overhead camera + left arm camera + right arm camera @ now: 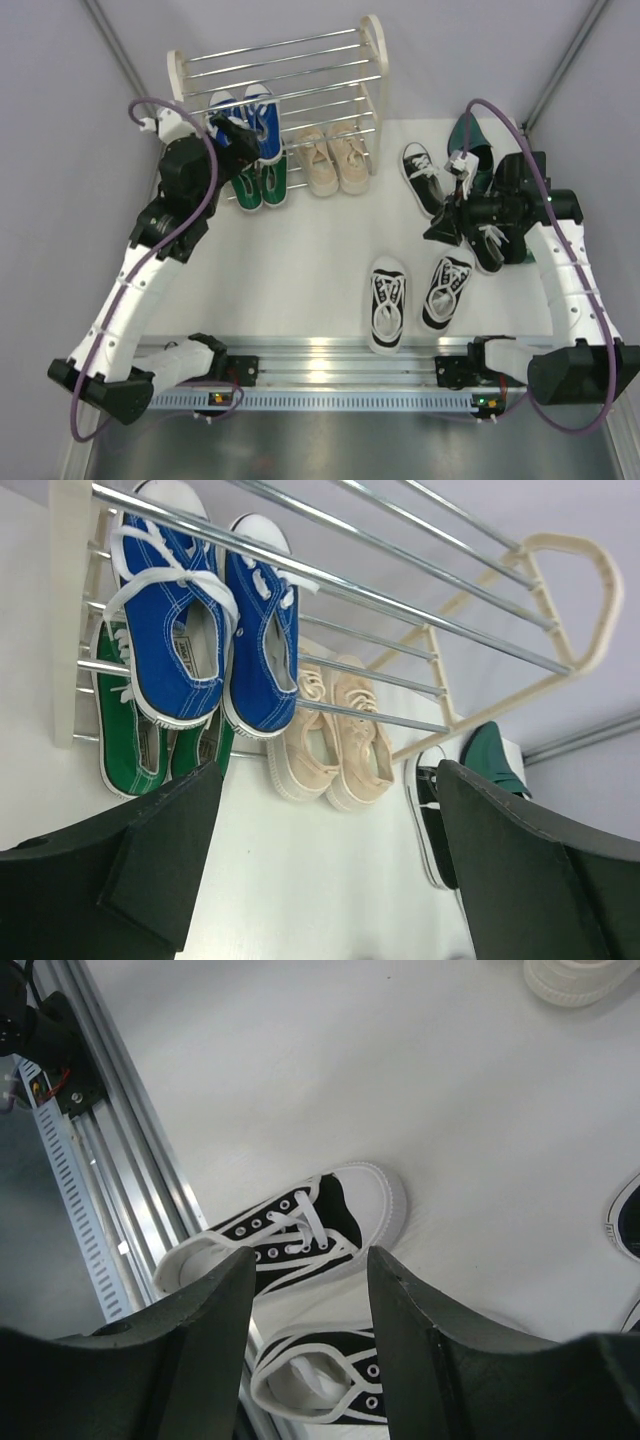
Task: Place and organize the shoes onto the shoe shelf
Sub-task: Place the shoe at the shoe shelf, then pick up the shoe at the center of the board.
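Rail (330, 352), black-white sneakers (388, 300), white tabletop (300, 250), grey walls (60, 100)

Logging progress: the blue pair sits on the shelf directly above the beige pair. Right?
No: the blue pair sits on the shelf directly above the green pair; the beige pair lies beside them. The left wrist view shows it.

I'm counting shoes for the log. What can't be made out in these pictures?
Top view: the right arm covers the shoes at the right; their count is unclear.
Left wrist view: the left fingers hide part of the black-and-white sneaker.
Right wrist view: the top edge cuts off the beige sneaker.
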Robot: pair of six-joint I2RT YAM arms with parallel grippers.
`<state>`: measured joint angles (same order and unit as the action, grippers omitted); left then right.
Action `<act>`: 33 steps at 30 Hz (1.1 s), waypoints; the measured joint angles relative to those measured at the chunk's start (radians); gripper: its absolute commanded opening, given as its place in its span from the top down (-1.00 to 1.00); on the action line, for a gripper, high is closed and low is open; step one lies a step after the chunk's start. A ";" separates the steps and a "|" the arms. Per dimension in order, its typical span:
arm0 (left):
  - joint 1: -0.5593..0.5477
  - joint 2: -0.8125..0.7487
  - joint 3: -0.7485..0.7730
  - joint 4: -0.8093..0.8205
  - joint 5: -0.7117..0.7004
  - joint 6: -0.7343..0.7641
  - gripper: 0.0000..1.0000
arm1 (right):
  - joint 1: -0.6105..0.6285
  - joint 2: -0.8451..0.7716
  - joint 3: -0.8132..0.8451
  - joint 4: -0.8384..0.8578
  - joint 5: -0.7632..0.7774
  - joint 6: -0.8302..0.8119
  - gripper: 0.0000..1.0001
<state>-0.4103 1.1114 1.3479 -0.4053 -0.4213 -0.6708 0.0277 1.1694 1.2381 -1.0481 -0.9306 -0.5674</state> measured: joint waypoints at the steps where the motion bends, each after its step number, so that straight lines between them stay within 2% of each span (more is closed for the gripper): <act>1: 0.002 -0.025 0.010 -0.021 0.017 0.006 -0.92 | 0.000 0.000 0.009 -0.009 0.000 -0.003 0.00; 10: 0.005 -0.187 0.039 -0.167 0.190 0.006 -0.96 | -0.010 -0.025 0.021 -0.045 0.027 -0.008 -0.01; 15: 0.005 -0.239 -0.069 -0.190 0.375 -0.055 -0.95 | -0.050 -0.044 0.018 -0.043 0.053 0.000 -0.02; 18: -0.012 -0.212 -0.159 -0.197 0.470 -0.105 -0.96 | -0.051 -0.045 0.006 -0.036 0.061 0.010 -0.02; 20: -0.084 -0.151 -0.209 -0.201 0.472 -0.137 -0.96 | -0.051 -0.045 -0.011 -0.034 0.071 0.014 -0.02; 26: -0.468 0.148 -0.261 -0.155 0.445 -0.211 -0.96 | -0.053 -0.044 -0.058 -0.031 0.092 0.026 -0.04; 33: -0.658 0.377 -0.253 -0.094 0.422 -0.256 -0.84 | -0.057 -0.056 -0.101 -0.030 0.120 0.029 -0.04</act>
<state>-1.0687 1.4879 1.0954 -0.4995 0.0010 -0.9268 -0.0296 1.1130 1.1366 -1.0779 -0.8104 -0.5385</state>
